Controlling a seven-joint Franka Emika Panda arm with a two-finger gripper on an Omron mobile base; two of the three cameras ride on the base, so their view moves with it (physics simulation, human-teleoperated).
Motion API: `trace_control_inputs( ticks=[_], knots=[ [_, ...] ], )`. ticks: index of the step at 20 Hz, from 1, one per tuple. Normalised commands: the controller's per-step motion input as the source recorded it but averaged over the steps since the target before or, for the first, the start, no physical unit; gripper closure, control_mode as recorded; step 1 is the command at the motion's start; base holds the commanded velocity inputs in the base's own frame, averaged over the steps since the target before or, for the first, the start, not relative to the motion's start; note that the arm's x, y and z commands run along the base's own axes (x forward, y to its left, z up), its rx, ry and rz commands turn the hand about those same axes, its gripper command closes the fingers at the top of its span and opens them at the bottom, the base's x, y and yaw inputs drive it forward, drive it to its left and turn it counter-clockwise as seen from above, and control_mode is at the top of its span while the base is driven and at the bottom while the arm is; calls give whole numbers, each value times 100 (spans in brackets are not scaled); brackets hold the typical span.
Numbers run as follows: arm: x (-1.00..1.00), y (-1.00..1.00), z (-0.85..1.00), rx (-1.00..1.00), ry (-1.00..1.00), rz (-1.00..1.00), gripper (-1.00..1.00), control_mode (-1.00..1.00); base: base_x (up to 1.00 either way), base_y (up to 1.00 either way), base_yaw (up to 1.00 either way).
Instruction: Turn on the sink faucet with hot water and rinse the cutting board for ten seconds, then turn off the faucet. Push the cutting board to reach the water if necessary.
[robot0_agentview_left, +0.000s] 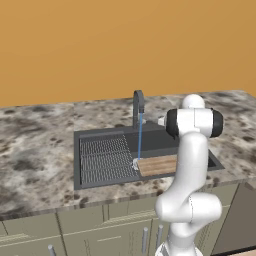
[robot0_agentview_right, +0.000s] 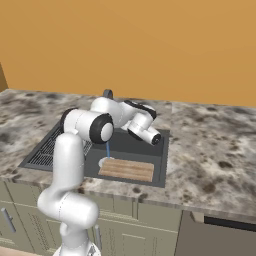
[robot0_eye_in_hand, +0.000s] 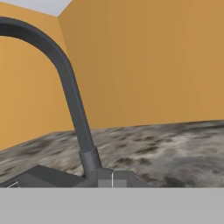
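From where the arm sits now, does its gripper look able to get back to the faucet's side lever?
Probably yes: in the hand view the slim dark grey gooseneck faucet and its base stand close ahead, with nothing between.

We see the white arm (robot0_agentview_right: 70, 165) rise from its base, bend at a dark-jointed elbow (robot0_agentview_right: 92, 126) and reach forward and level. The forearm ends in a wrist (robot0_agentview_right: 142, 125) angled slightly down to the right. The gripper shows partly in the left base view and is hidden in the right one behind the arm's own links; its jaws are closed, with nothing seen between them.
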Motion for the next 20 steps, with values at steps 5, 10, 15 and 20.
trace_control_inputs(
  ticks=[5, 10, 15, 20],
  knots=[
    [0, 0, 0, 0, 0, 0, 100, -100, 0, 0, 0],
    [0, 0, 0, 0, 0, 0, 100, -100, 0, 0, 0],
    [0, 0, 0, 0, 0, 0, 100, -100, 0, 0, 0],
    [0, 0, 0, 0, 0, 0, 100, -100, 0, 0, 0]
  ],
)
